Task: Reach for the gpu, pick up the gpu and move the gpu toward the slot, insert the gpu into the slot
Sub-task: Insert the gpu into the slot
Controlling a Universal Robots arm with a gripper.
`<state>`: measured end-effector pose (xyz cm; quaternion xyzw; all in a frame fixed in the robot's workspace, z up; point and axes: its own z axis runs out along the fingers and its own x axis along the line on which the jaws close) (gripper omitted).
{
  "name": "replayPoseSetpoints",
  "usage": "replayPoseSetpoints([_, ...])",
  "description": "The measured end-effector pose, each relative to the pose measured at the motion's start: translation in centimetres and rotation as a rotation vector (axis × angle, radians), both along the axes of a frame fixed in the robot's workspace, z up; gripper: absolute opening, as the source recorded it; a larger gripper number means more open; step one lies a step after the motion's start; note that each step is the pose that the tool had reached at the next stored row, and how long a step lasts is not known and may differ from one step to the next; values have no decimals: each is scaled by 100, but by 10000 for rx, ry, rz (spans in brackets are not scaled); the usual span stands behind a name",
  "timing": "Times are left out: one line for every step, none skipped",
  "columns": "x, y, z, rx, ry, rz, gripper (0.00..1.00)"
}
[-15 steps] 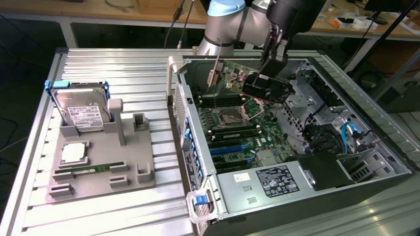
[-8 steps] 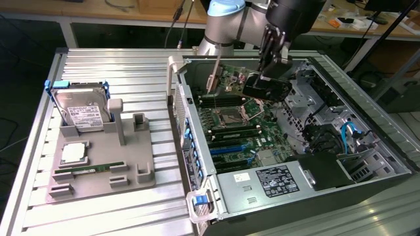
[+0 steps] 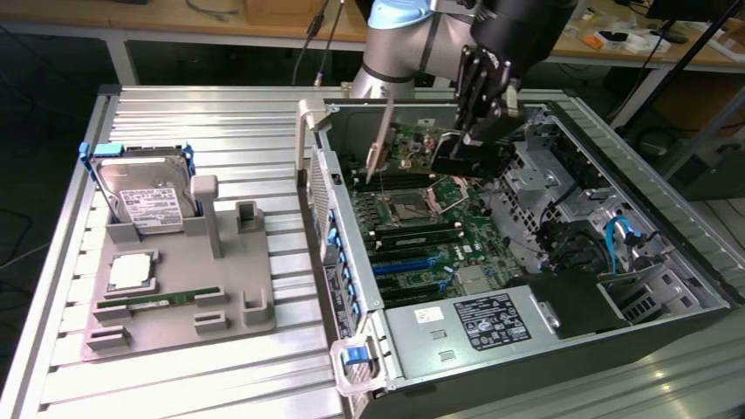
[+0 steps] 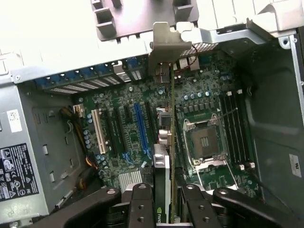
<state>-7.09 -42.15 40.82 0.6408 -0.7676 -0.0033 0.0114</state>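
Note:
My gripper (image 3: 469, 160) is shut on the gpu (image 3: 402, 147), a thin dark card that ends in a silvery bracket (image 3: 378, 150). It hangs inside the open computer case, above the green motherboard (image 3: 448, 229) near the processor socket. In the wrist view the gpu (image 4: 167, 142) shows edge-on, running from my gripper (image 4: 166, 209) out to its bracket (image 4: 167, 42) by the case's rear wall. The slot (image 4: 141, 130), a long bright-blue strip, lies parallel to the card and a little to its side, with nothing in it. In the exterior view the slot (image 3: 410, 260) sits nearer the power supply than the card.
The processor socket (image 4: 205, 140) and black memory strips (image 4: 235, 128) lie beside the card. A power supply (image 3: 477, 319) fills the case's near end. On the exterior view's left, a grey fixture (image 3: 222, 301) holds a hard drive (image 3: 146, 196), a processor chip (image 3: 131, 272) and a memory stick (image 3: 163, 301).

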Motion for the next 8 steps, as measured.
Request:
replayPoseSetpoints([0, 0, -6, 0, 0, 186, 27])
replayPoseSetpoints([0, 0, -13, -1, 0, 371, 27])
replayPoseSetpoints([0, 0, -21, 0, 0, 555, 27])
replayPoseSetpoints([1, 0, -28, -1, 0, 736, 27])
replayPoseSetpoints([4, 0, -39, -9, 0, 917, 27])
replayPoseSetpoints([10, 0, -49, -24, 0, 1040, 27])
replayPoseSetpoints([18, 0, -58, -35, -8, 1111, 27])
replayPoseSetpoints([28, 0, -66, -45, -30, 1151, 27])
